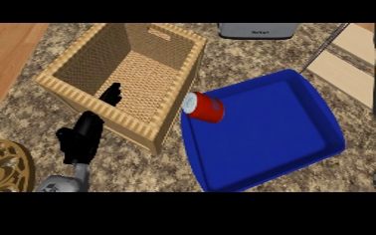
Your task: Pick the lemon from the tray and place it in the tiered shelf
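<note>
A blue tray (pixel 294 144) lies on the granite counter right of centre. A red can (pixel 205 107) with a white end lies on its side at the tray's upper left rim. No lemon shows anywhere. Pale wooden boards and a thin metal post of the tiered shelf (pixel 345 64) show at the upper right edge. My left hand (pixel 82 137) comes up from the lower left, fingers relaxed and pointing up over the front wall of a wicker basket, holding nothing. The right hand is out of view.
A large open wicker basket (pixel 173 83) stands left of the tray, its right wall close to the can. A grey appliance (pixel 257 30) sits at the top edge. An ornate gold object (pixel 11 167) is at the lower left edge.
</note>
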`<action>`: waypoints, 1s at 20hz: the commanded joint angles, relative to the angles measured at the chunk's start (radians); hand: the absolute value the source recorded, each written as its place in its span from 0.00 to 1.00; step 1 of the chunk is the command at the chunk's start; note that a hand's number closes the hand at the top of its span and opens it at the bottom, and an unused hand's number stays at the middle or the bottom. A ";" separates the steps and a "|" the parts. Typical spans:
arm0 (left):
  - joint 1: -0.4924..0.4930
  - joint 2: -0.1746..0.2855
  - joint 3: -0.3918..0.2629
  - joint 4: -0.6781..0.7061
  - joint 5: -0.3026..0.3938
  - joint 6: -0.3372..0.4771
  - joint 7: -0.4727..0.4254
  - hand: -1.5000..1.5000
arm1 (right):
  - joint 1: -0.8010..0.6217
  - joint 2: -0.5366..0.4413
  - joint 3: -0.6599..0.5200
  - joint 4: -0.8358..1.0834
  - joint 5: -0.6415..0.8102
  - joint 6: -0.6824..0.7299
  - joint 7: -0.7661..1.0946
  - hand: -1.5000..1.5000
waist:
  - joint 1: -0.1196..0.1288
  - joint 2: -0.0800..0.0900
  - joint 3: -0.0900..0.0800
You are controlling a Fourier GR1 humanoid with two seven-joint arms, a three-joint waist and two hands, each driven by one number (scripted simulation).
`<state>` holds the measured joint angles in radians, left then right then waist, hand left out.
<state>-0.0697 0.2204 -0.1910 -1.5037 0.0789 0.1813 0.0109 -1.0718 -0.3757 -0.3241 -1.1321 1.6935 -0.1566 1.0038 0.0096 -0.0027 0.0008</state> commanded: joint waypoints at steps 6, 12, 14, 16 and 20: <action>-0.089 0.014 0.000 0.074 -0.029 -0.052 -0.030 0.50 | 0.028 -0.122 -0.035 0.195 -0.046 -0.198 -0.136 1.00 | -0.003 0.009 -0.001; -0.118 0.009 -0.010 0.031 -0.053 -0.004 0.028 0.50 | 0.037 -0.095 -0.116 0.201 -0.160 -0.484 -0.165 1.00 | 0.000 0.014 0.001; -0.080 0.016 -0.030 0.002 -0.049 -0.030 0.022 0.50 | 0.073 -0.119 -0.142 0.217 -0.226 -0.515 -0.232 1.00 | -0.002 0.009 0.001; -0.095 0.020 -0.004 0.063 -0.037 -0.048 -0.015 0.50 | 0.105 -0.098 -0.142 0.254 -0.233 -0.602 -0.249 1.00 | -0.003 0.012 0.000; -0.132 -0.009 -0.017 0.070 -0.068 -0.008 0.012 0.50 | 0.085 -0.181 -0.186 0.339 -0.353 -0.610 -0.378 1.00 | -0.005 0.012 0.000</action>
<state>-0.0753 0.2181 -0.1941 -1.5052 0.0723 0.1712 0.0200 -0.9966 -0.5175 -0.4778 -0.8601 1.4249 -0.6833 0.7076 0.0160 0.0024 0.0014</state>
